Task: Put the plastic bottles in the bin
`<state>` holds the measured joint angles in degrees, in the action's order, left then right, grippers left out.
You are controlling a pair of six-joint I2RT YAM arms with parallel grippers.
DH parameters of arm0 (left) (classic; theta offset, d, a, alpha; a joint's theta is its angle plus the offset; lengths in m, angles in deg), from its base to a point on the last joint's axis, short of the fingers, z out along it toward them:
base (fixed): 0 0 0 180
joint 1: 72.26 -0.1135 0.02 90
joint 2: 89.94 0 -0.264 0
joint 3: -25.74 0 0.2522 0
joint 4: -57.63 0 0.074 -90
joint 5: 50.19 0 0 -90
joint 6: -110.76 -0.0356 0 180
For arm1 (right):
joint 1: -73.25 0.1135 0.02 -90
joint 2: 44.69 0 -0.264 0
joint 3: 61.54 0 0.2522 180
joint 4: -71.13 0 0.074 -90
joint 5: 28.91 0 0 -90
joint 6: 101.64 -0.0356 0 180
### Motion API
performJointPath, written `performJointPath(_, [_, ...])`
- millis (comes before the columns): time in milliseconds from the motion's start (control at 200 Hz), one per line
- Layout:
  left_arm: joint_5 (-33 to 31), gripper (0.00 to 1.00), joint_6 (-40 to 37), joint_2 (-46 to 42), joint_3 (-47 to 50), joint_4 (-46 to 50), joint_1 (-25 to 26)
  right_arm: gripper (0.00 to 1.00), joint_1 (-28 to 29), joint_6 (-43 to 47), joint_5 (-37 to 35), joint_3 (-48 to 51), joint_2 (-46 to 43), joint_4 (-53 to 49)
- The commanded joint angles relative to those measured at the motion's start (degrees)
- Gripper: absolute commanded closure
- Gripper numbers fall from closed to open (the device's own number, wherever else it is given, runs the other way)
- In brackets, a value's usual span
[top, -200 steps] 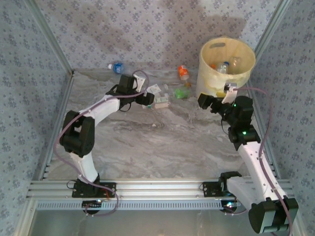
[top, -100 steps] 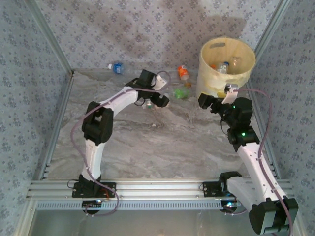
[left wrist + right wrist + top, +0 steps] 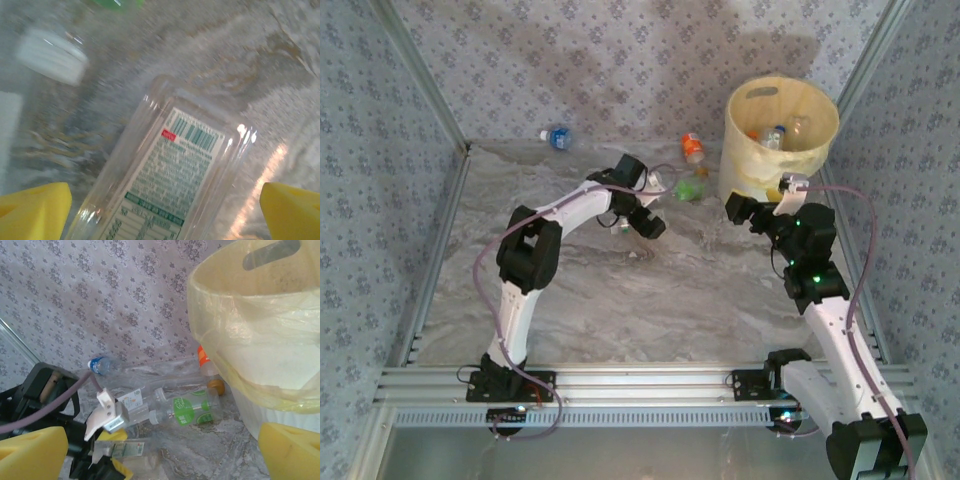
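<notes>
Left pincer point(image 3: 164, 212): jaws wide, set astride a clear labelled bottle point(image 3: 182, 175) that lies on the bench point(image 3: 620, 300); not closed on it. It sits well left of the bin point(image 3: 752, 165). Right pincer point(image 3: 160, 452): jaws wide, nothing between them, poised just beside the bin's near-left wall. White-capped bottle point(image 3: 50, 57): clear, lying just beside the labelled one, also left of the bin. Green bottle point(image 3: 688, 188): on the bench, near the bin's left side. Orange bottle point(image 3: 692, 147): just left of the bin, toward the back wall. Blue-labelled bottle point(image 3: 556, 137): far left of the bin, at the bench's back edge. Binned bottles point(image 3: 775, 135): at least two show through the bin's mouth; how many lie beneath them cannot be told. Status, by estimate: partly done. Some stock is deposited, and at least five pieces are left out, all to the bin's left. The labelled bottle appears to be the piece in hand. It wants closing on, lifting and carrying right, over the rim. The green and orange pieces lie closest to the bin, and the blue-labelled one calls for the longest carry.
</notes>
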<state>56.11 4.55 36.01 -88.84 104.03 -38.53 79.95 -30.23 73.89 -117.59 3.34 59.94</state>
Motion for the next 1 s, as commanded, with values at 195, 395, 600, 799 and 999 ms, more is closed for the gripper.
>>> performJointPath(195, [-17.33,0.07,-2.95,-1.94,7.17,-6.01,3.24,0.0,0.42,0.75,-1.82,0.89,0.58,0.94])
performJointPath(395, [-15.0,0.28,-3.14,-4.53,11.62,-10.24,3.62,0.0,0.37,-2.16,-4.36,1.91,1.28,0.99])
performJointPath(600, [-10.12,0.36,0.51,-13.55,19.38,-18.89,3.59,0.0,1.09,-10.25,-2.71,6.15,1.45,1.89])
performJointPath(799, [-4.63,0.37,5.12,-20.85,23.88,-21.75,3.59,0.0,2.33,-24.05,2.19,10.33,4.23,8.61])
performJointPath(999, [-2.91,0.37,7.92,-26.68,28.26,-26.53,4.63,0.0,6.15,-30.93,10.82,9.26,12.7,18.29])
